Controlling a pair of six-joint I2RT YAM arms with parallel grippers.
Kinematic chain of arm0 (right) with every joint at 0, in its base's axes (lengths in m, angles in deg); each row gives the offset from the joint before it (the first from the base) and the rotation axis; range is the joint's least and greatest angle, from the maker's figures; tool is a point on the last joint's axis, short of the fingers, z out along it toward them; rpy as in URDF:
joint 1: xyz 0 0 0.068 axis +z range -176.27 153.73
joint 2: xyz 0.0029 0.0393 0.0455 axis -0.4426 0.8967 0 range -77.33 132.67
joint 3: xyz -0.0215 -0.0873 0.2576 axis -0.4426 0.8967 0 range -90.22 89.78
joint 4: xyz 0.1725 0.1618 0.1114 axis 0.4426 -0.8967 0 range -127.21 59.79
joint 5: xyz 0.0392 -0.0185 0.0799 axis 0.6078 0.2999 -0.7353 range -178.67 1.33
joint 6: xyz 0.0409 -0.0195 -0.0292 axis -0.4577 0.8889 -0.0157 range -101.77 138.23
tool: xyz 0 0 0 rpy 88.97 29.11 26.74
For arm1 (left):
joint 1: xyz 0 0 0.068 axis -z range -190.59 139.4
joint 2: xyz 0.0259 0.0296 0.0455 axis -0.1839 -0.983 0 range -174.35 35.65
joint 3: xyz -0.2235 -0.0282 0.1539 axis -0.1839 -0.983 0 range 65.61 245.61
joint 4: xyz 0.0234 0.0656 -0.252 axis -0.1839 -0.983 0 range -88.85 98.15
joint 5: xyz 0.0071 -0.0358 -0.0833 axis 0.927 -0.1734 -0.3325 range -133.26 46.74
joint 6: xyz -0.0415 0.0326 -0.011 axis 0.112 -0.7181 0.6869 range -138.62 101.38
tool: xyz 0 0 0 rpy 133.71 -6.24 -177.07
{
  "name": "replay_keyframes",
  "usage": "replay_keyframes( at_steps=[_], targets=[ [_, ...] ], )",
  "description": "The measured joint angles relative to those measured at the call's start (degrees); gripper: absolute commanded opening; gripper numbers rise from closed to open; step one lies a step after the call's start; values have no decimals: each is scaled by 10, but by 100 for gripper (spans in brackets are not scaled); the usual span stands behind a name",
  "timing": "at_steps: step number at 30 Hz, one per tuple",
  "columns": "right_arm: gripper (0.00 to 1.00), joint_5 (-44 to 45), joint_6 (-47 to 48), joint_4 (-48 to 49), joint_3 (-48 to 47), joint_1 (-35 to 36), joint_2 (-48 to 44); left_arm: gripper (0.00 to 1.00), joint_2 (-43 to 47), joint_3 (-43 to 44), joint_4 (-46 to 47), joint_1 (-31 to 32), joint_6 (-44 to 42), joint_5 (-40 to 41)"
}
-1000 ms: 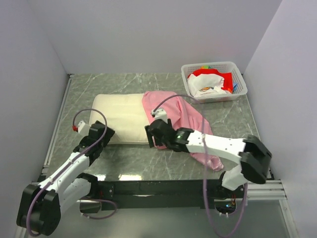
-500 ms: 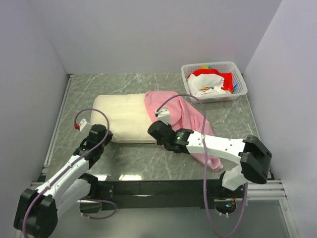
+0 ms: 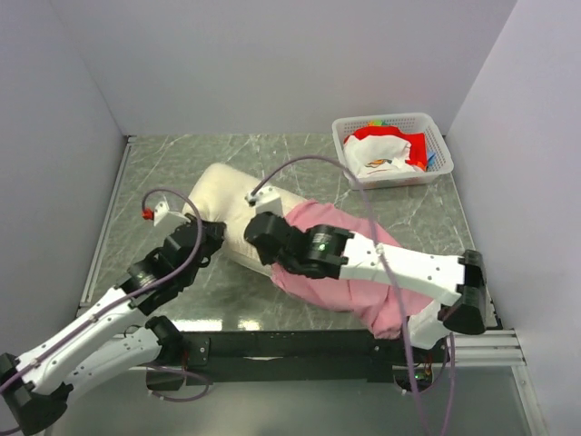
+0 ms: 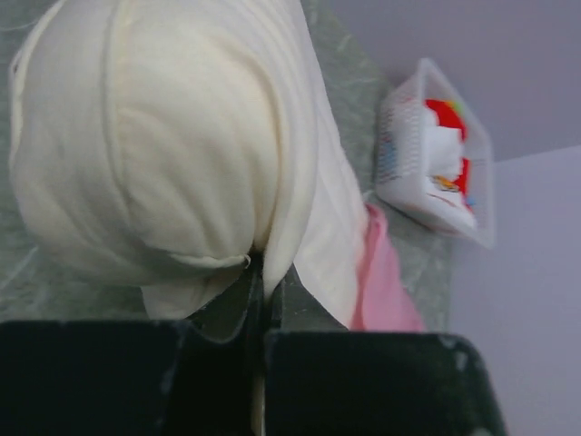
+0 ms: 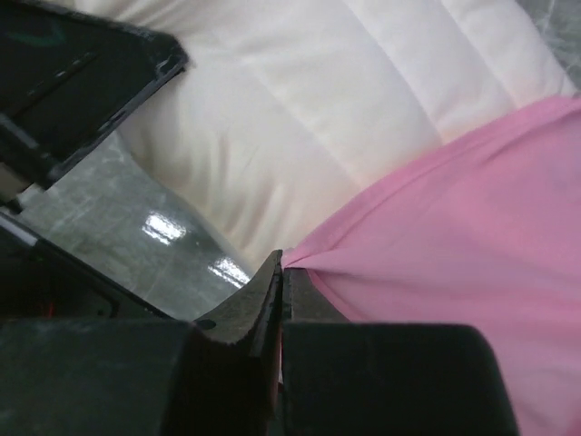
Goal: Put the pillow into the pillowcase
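The cream-white pillow (image 3: 225,198) lies slantwise on the marble table, its right end inside the pink pillowcase (image 3: 349,272). My left gripper (image 3: 211,238) is at the pillow's near-left edge, shut on a fold of the pillow (image 4: 182,136); the left gripper (image 4: 263,272) shows cream fabric pinched between its jaws. My right gripper (image 3: 263,247) sits at the pillowcase's mouth, over the pillow. In the right wrist view the right gripper (image 5: 283,263) is shut on the hem of the pillowcase (image 5: 454,227), with the pillow (image 5: 345,118) bare beyond it. The pillowcase (image 4: 386,282) spreads out to the right of the pillow.
A white basket (image 3: 390,150) holding red and white cloth stands at the back right; the basket (image 4: 436,154) also shows in the left wrist view. Plain walls close in the table on the left, back and right. The left arm (image 5: 73,82) is close to the right gripper.
Both grippers have shut, the left on the pillow, the right on the pillowcase hem. The pillow has swung to a slant and bunched up, and the pillowcase has shifted toward the front.
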Motion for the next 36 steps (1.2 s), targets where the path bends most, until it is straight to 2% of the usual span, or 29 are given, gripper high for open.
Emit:
replay_keyframes(
  at_steps=[6, 12, 15, 17, 20, 22, 24, 25, 26, 28, 29, 34, 36],
  targets=[
    [0, -14, 30, -50, -110, -33, -78, 1, 4, 121, -46, 79, -2, 57],
    [0, -73, 50, -82, -238, -130, -101, 1, -26, 171, -64, 168, 4, 150],
    [0, -67, 53, -81, -251, -99, -72, 1, -62, 174, -82, 180, 17, 168],
    [0, -70, 52, -71, -226, -62, -52, 1, -90, 173, -90, 180, 23, 175],
    [0, -85, 42, -27, -108, -38, -55, 1, -128, 160, -90, 176, 45, 170],
    [0, -107, 29, -6, -15, -56, -68, 1, -146, 132, -78, 173, 63, 149],
    [0, -132, 16, 17, 67, -104, -89, 1, -153, 89, -56, 172, 75, 126],
    [0, -136, 11, 21, 96, -127, -99, 5, -153, 67, -53, 171, 78, 121],
    [0, -142, 5, 30, 129, -153, -111, 25, -151, 46, -49, 169, 81, 116],
    [0, -146, -2, 47, 184, -195, -137, 51, -150, 12, -41, 167, 87, 97],
    [0, -148, -5, 52, 202, -202, -146, 71, -148, 0, -41, 167, 92, 88],
    [0, -168, -9, 89, 256, -202, -169, 92, -80, -27, -45, 168, 111, 61],
    [4, -174, -11, 98, 266, -202, -170, 93, -24, -45, -43, 168, 125, 50]
  ],
)
